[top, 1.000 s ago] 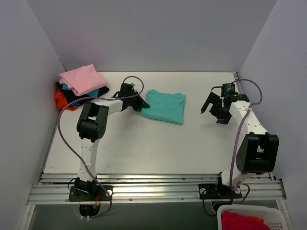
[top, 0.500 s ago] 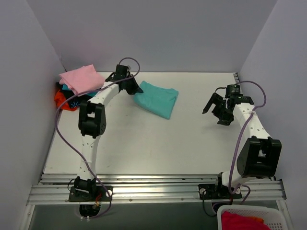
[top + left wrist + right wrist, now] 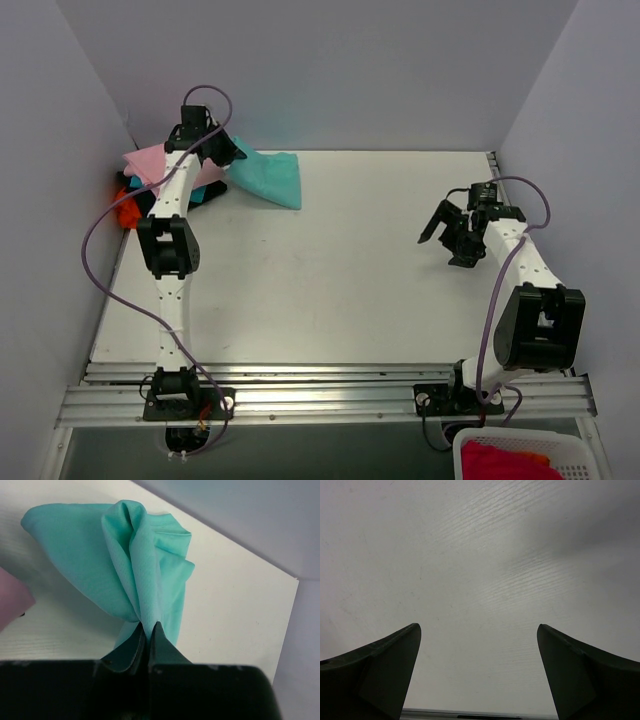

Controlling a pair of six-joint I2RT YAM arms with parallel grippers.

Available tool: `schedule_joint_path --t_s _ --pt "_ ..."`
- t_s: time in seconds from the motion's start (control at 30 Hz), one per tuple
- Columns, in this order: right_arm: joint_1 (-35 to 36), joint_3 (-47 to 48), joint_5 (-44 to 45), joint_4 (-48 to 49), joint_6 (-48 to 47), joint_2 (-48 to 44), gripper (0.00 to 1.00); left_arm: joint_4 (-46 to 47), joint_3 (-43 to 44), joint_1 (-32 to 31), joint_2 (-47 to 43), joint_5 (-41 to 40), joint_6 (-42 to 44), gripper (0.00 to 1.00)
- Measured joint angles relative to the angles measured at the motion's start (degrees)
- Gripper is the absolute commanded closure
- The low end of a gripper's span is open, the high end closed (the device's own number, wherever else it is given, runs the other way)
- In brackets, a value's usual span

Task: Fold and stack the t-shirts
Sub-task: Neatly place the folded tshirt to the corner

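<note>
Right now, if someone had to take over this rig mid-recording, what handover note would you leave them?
Left tool: shut on the teal t-shirt, pinched at one edge with the cloth bunched, just right of the pile in the far left corner.
Right tool: open, holding nothing, over the table on the right side.
Pile: pink t-shirt on top, blue t-shirt, black t-shirt and orange-red t-shirt under it.
Done: four shirts stacked.
Left: lay the teal one on the pink, probably flatten it, then release.
</note>
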Motion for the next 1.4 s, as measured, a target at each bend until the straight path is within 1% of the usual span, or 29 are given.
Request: schedule_joint_path --t_s 0.17,0.4,0.57,0.63,0.73,0.83,0.9,1.03,1.07,1.13,1.2,1.23,1.27,1.3,1.4 --pt "0.37 -0.76 -0.39 0.39 0.00 0.00 0.04 -1.57 6.36 1.53 1.57 0.26 -0.42 0.98" --pt "0.74 -1.51 -0.90 1.51 0.07 0.00 0.04 -1.05 8.98 4.33 1.57 2.73 -1.44 0.98" --pt "1.09 -2.38 -1.14 2.12 0.04 0.02 0.04 -1.09 9.01 11.30 0.98 4.98 -2.71 0.98" --pt "1.29 -3.04 -1.25 2.38 0.04 0.02 0.04 -0.96 8.98 15.54 0.04 6.10 -3.78 0.98" --pt "2.01 -4.02 -1.40 2.75 0.02 0.11 0.04 0.09 8.72 23.54 -2.45 8.11 -6.32 0.98" --pt "2.84 -4.76 -1.44 2.86 0.02 0.44 0.04 0.35 7.58 29.55 -5.40 12.72 -8.04 0.98" --pt "3.10 -4.81 -1.49 2.99 0.02 0.92 0.04 0.42 6.47 31.15 -7.15 14.47 -9.16 0.98" --pt "3.39 -4.48 -1.68 3.15 0.00 2.25 0.05 1.16 4.09 31.47 -9.81 15.58 -10.62 0.98" --pt "3.39 -4.22 -1.68 3.17 0.00 2.67 0.05 1.49 3.56 31.50 -10.32 15.76 -10.71 0.96" --pt "3.39 -3.41 -1.70 3.15 0.02 3.28 0.05 1.84 2.47 31.41 -11.06 16.41 -10.78 0.86" --pt "3.39 -2.80 -1.70 3.19 0.02 3.34 0.04 2.82 1.01 31.32 -11.63 16.55 -10.34 0.55" --pt "3.39 -2.54 -1.75 3.26 0.02 3.34 0.05 3.21 0.35 31.32 -11.89 16.57 -10.12 0.42" --pt "3.37 -2.45 -1.75 3.37 0.02 3.34 0.04 3.28 0.02 31.32 -12.02 16.48 -9.73 0.27" --pt "3.39 -2.45 -1.77 3.45 0.02 3.34 0.04 3.19 -0.22 31.30 -12.15 16.35 -9.33 0.03" --pt "3.39 -2.45 -1.81 3.45 0.02 3.34 0.04 2.58 -0.28 31.30 -12.15 15.34 -8.44 0.06"
